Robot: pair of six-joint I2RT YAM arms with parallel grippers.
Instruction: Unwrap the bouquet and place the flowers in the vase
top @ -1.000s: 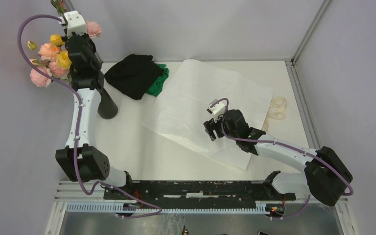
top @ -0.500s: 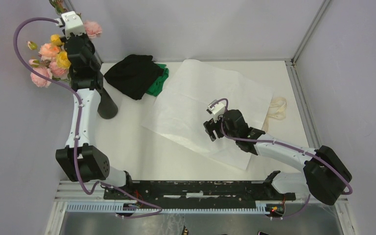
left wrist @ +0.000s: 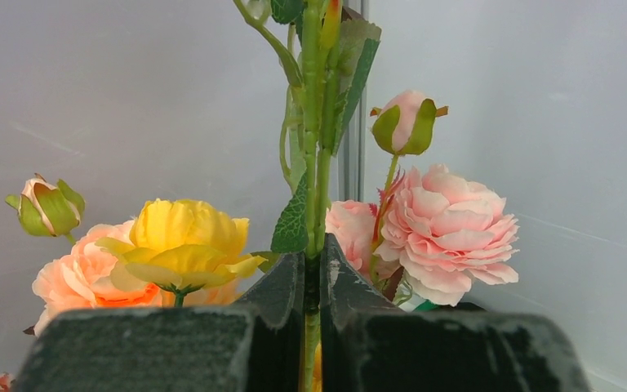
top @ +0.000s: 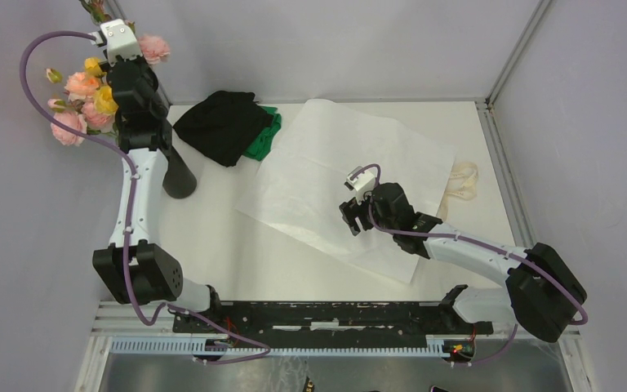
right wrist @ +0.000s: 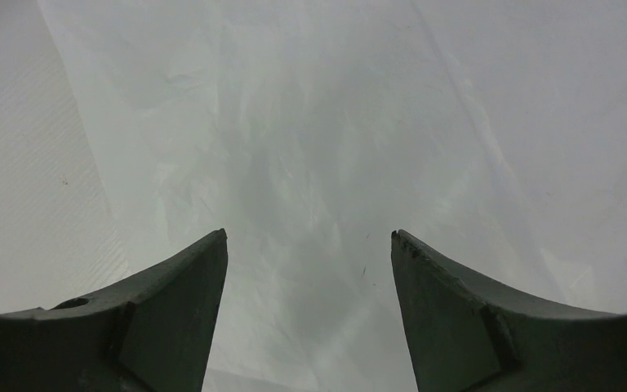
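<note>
Change: over the last second the left arm's wrist is barely moved. The flowers (top: 82,98) are barely displaced. The right arm is not moved at all.
Meaning for the task: unwrapping is judged complete, since the white paper sheet (top: 335,163) lies spread flat on the right half of the table (top: 212,253) and the lace ribbon (top: 463,181) lies off its right edge. The flowers are already in the vase, and the left arm is judged to be only adjusting them.
Left gripper (left wrist: 312,269): clenched on a green stem of the flowers, which is seen pinched between the two pads.
Right gripper (right wrist: 306,245): released, jaws wide apart, nothing between them, hovering over the paper sheet.
Flowers, location: standing in the vase near the table's far-left corner, against the walls.
Flowers, axis: in the left wrist view the stems run straight along the finger gap, blooms past the fingertips. The cut ends are hidden in the vase.
Vase (top: 178,175): standing near the table's left edge, just in front of the black-and-green cloth heap (top: 224,126), its mouth hidden by the arm.
</note>
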